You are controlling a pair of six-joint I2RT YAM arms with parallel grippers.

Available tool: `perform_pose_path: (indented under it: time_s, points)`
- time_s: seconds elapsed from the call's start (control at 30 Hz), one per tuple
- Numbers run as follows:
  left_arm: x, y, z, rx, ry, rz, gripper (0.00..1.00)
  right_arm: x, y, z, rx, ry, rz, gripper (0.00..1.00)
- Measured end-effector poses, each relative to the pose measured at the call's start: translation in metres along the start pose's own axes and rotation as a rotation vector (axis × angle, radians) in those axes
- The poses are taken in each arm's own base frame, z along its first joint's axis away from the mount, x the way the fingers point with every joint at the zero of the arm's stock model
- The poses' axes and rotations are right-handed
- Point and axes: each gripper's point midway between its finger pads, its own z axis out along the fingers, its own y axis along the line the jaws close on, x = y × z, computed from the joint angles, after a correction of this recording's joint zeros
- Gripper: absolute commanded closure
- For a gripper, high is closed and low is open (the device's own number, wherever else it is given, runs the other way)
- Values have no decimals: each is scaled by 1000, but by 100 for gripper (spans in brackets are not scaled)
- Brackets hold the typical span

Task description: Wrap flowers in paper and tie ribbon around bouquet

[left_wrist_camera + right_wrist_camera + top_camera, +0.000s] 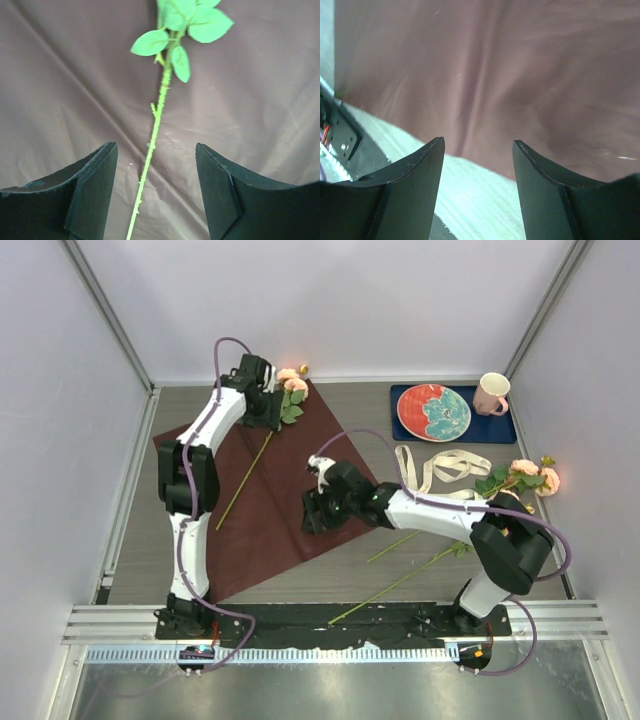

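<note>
Left gripper [156, 155] — jaws well apart, gripping nothing. The rose stem [157, 115] passes through the gap between the fingers and touches neither one; it lies on the paper [60, 75] beneath the tool.

Right gripper [478, 150] — jaws likewise wide and empty. It hangs over the paper's edge, with the red sheet ahead of the fingers and bare table [485, 200] below them. I cannot tell whether the tips touch the sheet.

Rose axis: seen from the left wrist, the stem runs from between the fingers straight ahead to the leaves [195, 20] at the far end. The bloom is cut off in that view. The top camera shows the bloom [292, 382] just beyond the left gripper at the paper's far corner. From there the stem slants back towards that arm's base.

Only the top camera shows the other flowers [525, 475], well behind the right gripper near its elbow. The ribbon [445, 465] lies looped beside them, between them and the tool.
</note>
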Motion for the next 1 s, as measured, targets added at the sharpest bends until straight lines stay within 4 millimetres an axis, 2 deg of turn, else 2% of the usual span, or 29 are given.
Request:
perform_pose_path:
  time_s: [0.13, 0.2, 0.23, 0.27, 0.47, 0.7, 0.77, 0.9, 1.0]
  points:
    - [17, 14, 24, -13, 73, -7, 37, -15, -33, 2, 68, -4, 56, 38]
    - [28, 15, 35, -13, 112, -1, 42, -9, -45, 4, 100, 19, 78, 39]
    - [34, 15, 41, -12, 130, 1, 47, -5, -47, 6, 106, 33, 86, 40]
    - [39, 14, 46, -9, 147, 4, 47, -1, -48, 8, 108, 46, 90, 41]
    - [53, 9, 55, 0, 184, 9, 60, 40, -50, 14, 100, 109, 158, 45]
    - [53, 14, 56, -33, 182, -6, 82, 56, -29, 11, 43, 61, 200, 45]
    - [53, 15, 56, -37, 182, -12, 85, 62, -26, 8, 35, 58, 221, 45]
    - [53, 14, 56, -33, 180, -16, 98, 68, -24, 2, 31, 56, 267, 45]
    - [48, 12, 54, -28, 170, -20, 100, 72, -24, -2, 31, 60, 290, 45]
